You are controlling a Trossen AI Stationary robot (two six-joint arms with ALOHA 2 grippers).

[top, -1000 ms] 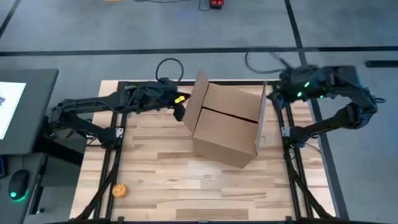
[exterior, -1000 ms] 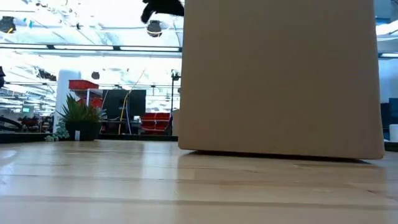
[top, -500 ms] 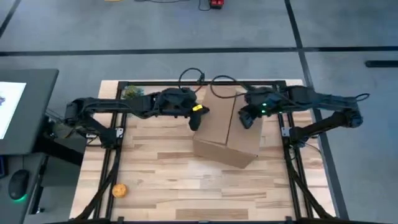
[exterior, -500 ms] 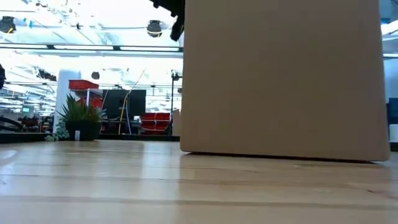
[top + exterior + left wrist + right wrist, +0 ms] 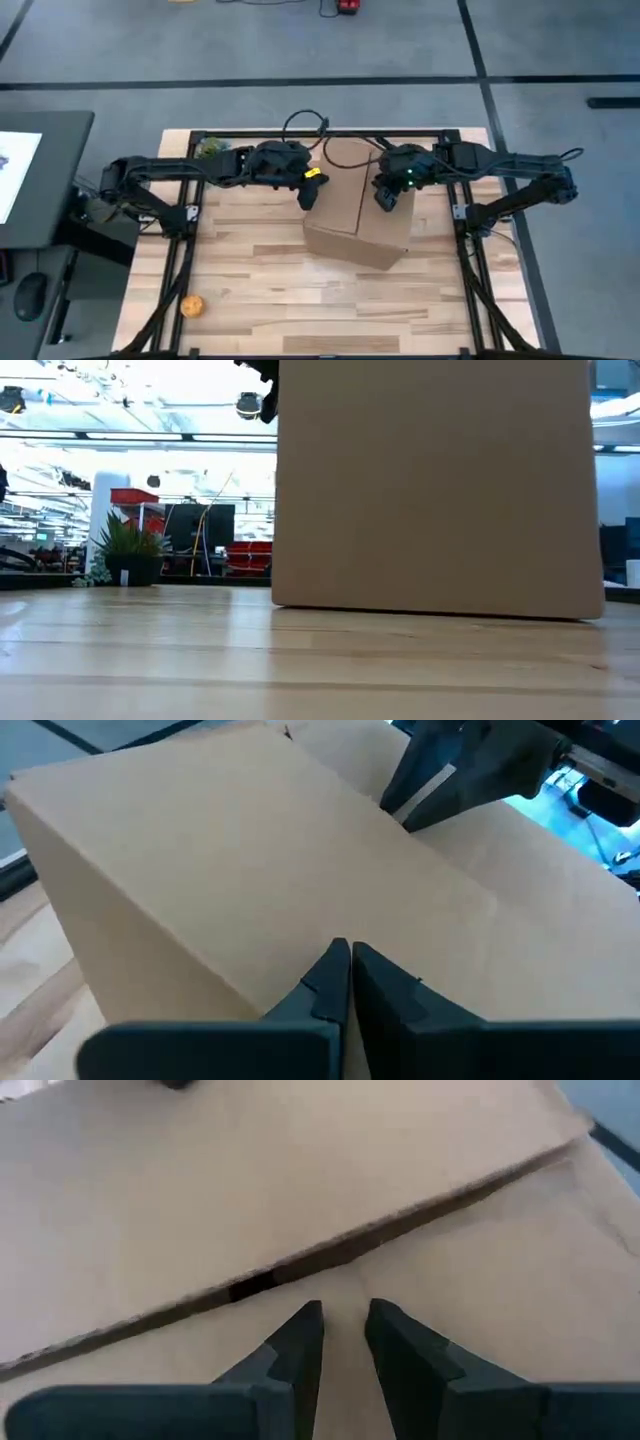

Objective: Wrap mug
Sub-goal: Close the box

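On the wooden table (image 5: 250,260), both grippers press the cardboard box (image 5: 355,215).

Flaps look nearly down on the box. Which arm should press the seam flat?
Right, probably. The right tool sits over the cardboard box top with the flap seam just ahead; the left tool is shut at the box's left edge.

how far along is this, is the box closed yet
Nearly closed. The box has its two top flaps folded down and meeting at a seam, though the right wrist view shows a small gap there. In hand: the left claw, fingers together, and the right claw, fingers slightly apart, are both on top of the flaps. No mug is visible, so whether it's inside can't be told. Left: sealing the seam.
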